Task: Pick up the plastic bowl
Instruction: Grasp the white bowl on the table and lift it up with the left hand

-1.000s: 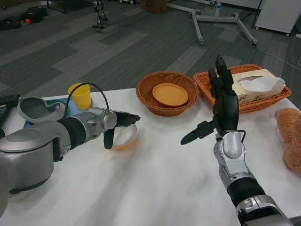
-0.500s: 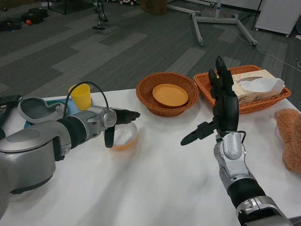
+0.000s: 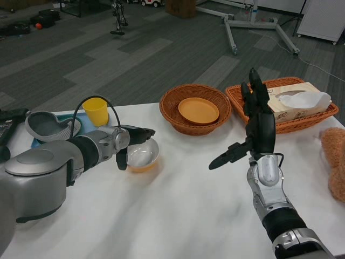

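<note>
Left hand (image 3: 131,141) pinches the plastic bowl (image 3: 143,155) by its near-left rim, tilting it off the white table (image 3: 178,210); right hand (image 3: 254,125) waits upright, fingers spread, holding nothing.

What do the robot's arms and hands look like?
Both arms are shiny silver metal tubes with black ribbed bands near the wrists. Each ends in a black hand with long, thin jointed fingers: the left hand and the right hand. A thin black cable loops up over the left forearm. The right forearm has a smooth, pale grey oval panel just below the wrist.
</note>
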Tool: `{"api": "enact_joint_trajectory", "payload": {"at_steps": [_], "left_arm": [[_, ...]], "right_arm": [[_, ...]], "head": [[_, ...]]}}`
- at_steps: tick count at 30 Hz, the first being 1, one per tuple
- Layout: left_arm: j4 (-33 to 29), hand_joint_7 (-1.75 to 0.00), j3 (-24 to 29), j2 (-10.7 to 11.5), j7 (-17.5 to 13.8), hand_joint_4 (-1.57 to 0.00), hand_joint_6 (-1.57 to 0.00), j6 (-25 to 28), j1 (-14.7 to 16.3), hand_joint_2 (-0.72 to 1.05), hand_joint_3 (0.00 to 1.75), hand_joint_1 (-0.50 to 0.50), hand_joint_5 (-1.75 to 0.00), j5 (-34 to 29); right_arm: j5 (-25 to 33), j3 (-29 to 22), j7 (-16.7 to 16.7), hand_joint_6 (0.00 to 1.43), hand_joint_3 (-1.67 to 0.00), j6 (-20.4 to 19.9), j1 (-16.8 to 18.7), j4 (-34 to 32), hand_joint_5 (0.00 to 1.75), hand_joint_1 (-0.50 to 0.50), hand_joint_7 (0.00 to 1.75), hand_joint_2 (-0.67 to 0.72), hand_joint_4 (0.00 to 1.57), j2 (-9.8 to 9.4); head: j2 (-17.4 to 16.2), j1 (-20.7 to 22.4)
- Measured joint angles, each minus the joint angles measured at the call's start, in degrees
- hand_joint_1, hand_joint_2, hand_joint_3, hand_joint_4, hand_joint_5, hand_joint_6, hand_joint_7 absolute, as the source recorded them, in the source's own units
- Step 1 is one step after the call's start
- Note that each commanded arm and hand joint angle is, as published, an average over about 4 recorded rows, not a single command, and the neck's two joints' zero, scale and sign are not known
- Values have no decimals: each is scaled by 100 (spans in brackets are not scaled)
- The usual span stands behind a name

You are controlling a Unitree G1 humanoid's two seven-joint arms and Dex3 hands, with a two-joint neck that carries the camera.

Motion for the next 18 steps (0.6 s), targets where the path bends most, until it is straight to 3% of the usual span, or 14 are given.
{"api": "enact_joint_trajectory", "payload": {"at_steps": [18], "left_arm": [[11,-7,-583,-97,52,0,0,-35,-1,60,9,12,0,-299]], "right_arm": [[84,85,0,0,0,0,0,92,0,-46,0,47,0,14]], "head": [[-44,37]]}}
